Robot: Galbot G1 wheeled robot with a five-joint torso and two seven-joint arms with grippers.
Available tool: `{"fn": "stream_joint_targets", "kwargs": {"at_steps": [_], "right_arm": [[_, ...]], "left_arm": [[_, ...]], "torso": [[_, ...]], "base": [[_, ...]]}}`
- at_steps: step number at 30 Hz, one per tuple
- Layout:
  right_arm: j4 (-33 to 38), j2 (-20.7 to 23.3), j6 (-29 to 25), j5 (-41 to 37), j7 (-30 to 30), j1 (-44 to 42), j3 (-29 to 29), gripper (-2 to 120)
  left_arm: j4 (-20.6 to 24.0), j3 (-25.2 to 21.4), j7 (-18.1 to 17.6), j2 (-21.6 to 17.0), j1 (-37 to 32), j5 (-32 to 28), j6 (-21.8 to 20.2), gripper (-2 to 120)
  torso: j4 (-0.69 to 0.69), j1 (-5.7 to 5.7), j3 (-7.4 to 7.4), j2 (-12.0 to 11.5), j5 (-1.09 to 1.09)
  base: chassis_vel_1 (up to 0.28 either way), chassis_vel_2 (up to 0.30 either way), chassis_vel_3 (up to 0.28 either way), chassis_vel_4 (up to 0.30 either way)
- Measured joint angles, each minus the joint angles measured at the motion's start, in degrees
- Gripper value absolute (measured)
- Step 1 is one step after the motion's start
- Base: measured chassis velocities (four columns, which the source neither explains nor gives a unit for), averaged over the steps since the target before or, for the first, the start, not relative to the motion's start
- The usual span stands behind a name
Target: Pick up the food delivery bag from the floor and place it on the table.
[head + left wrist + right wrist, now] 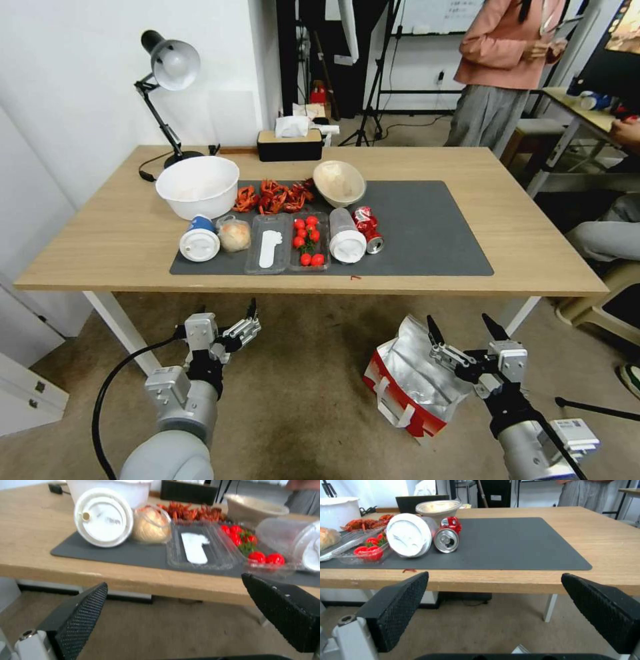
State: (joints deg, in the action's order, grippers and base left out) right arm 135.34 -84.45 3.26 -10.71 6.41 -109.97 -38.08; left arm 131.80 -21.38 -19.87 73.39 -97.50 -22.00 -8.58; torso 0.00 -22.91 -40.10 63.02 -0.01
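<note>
The food delivery bag (408,383) lies tilted on the brownish floor (300,393), in front of the table's right half. Its silver foil lining faces up, with a red band and white strap handles below. My right gripper (462,327) hovers open well above the bag, holding nothing. In the right wrist view the right gripper (495,577) points at the table edge. My left gripper (227,315) is open and empty over bare floor, well left of the bag. The left gripper (173,585) also faces the light-wood table (100,227) with its dark grey mat (427,227).
The mat's left two thirds hold a white bowl (197,185), crayfish (273,196), a tomato tray (308,241), lidded cups (347,237) and a red can (368,228). The mat's right third is bare. White table legs (120,327) stand beside the arms. A person stands behind the table.
</note>
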Motion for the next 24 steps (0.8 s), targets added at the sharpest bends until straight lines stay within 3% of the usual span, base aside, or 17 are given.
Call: {"fn": "stream_joint_targets", "kwargs": {"at_steps": [1, 5, 9, 11, 15, 24], "right_arm": [[0.0, 0.0, 0.0, 0.0, 0.0, 0.0, 0.0, 100], [0.0, -0.2, -0.3, 0.5, 0.0, -0.1, 0.0, 100], [0.2, -0.2, -0.6, 0.8, -0.1, -0.3, 0.0, 100], [0.2, -0.3, -0.7, 0.8, -0.2, -0.3, 0.0, 100], [0.4, -0.4, -0.8, 0.8, -0.3, -0.4, 0.1, 100], [0.3, -0.7, -0.9, 0.8, -0.3, -0.4, 0.5, 100]], "left_arm": [[0.0, 0.0, 0.0, 0.0, 0.0, 0.0, 0.0, 100], [-1.9, -0.5, 1.5, -0.4, -0.8, 0.9, 7.3, 100], [-2.3, -0.5, 1.6, -0.4, -1.0, 0.7, 9.4, 100], [-2.9, -0.9, 2.1, -0.5, -1.3, 0.6, 12.9, 100], [-3.2, -1.2, 1.9, -0.5, -1.4, -0.1, 15.2, 100], [-3.0, -1.5, 1.6, -0.7, -1.4, -1.0, 15.4, 100]], "torso": [[0.0, 0.0, 0.0, 0.0, 0.0], [0.0, 0.0, 0.0, 0.0, 0.0], [-0.01, 0.0, 0.0, 0.0, 0.0], [0.0, 0.0, 0.0, 0.0, 0.01], [-0.01, 0.01, 0.03, 0.0, 0.01], [0.0, 0.9, 1.1, -2.0, 0.01]], "base": [[0.0, 0.0, 0.0, 0.0], [0.0, 0.0, 0.0, 0.0], [0.0, 0.0, 0.0, 0.0], [0.0, 0.0, 0.0, 0.0], [0.0, 0.0, 0.0, 0.0], [0.0, 0.0, 0.0, 0.0]]}}
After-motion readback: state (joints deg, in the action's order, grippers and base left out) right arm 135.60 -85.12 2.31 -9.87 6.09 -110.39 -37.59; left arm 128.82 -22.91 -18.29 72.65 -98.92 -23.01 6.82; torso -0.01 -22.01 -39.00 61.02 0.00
